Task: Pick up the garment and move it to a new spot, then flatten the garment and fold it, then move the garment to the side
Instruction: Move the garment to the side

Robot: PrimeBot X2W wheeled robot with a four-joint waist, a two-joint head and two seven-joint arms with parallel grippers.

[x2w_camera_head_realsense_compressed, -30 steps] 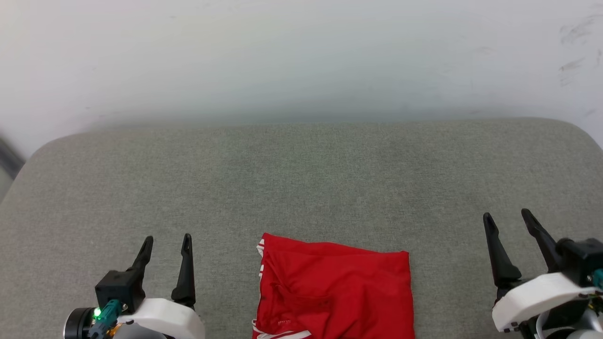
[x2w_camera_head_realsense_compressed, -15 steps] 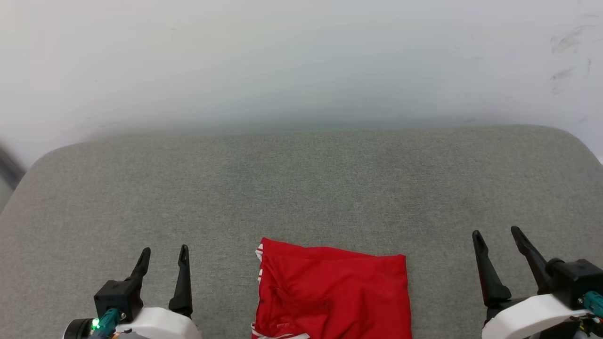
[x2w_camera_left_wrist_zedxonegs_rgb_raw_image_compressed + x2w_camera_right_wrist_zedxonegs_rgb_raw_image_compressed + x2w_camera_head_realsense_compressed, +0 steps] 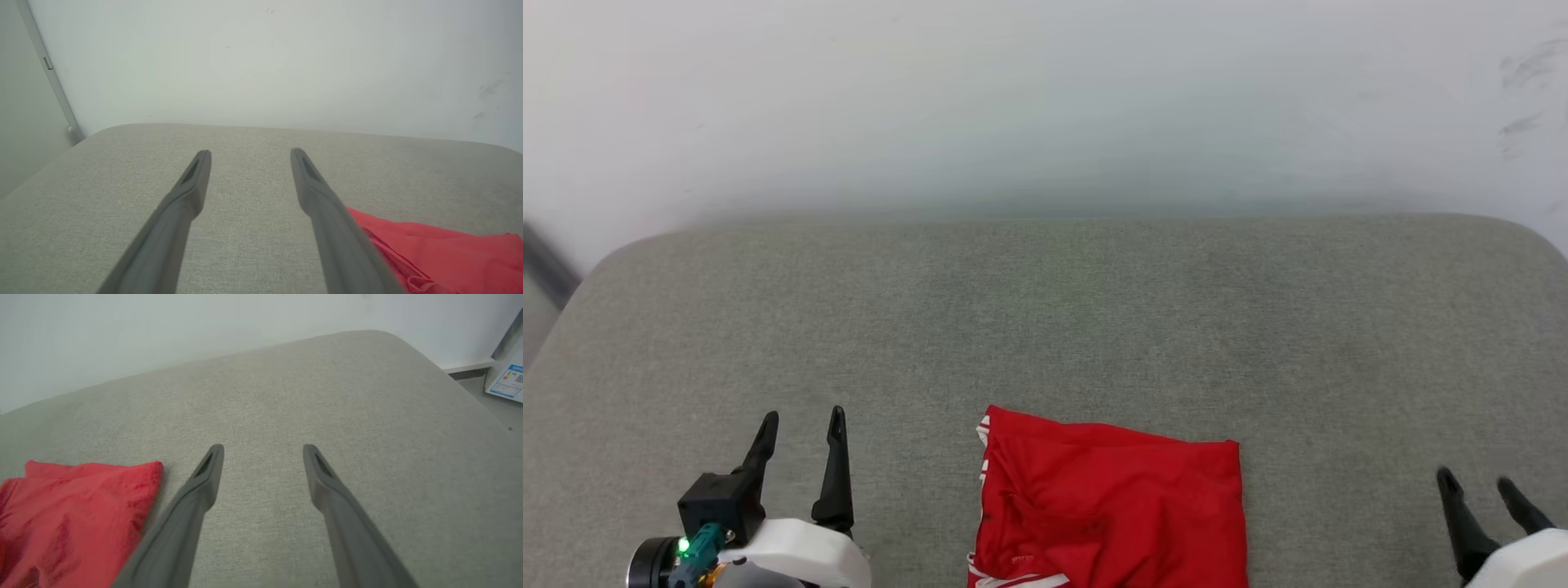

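The garment (image 3: 1111, 506) is a red jersey folded into a rough rectangle, lying at the near middle of the grey cushioned surface (image 3: 1045, 327). White striped edging shows along its left side and bottom. My left gripper (image 3: 800, 418) stands open to its left, nothing between its fingers. At the lower right, well clear of the cloth, my right gripper (image 3: 1474, 482) is open too. In the left wrist view the garment (image 3: 441, 253) lies right of the open left gripper (image 3: 250, 153). The right wrist view has the garment (image 3: 69, 514) left of the open right gripper (image 3: 263, 448).
A pale wall (image 3: 1045, 106) rises behind the cushioned surface, whose back corners are rounded. A grey upright rail (image 3: 49, 69) stands at the far left. Off the right corner, a label with blue print (image 3: 506, 381) is stuck on a white box-like object.
My right gripper has drawn back toward the lower right corner of the head view, away from the garment. The left gripper has barely moved. The garment lies as before; the camera shifted slightly.
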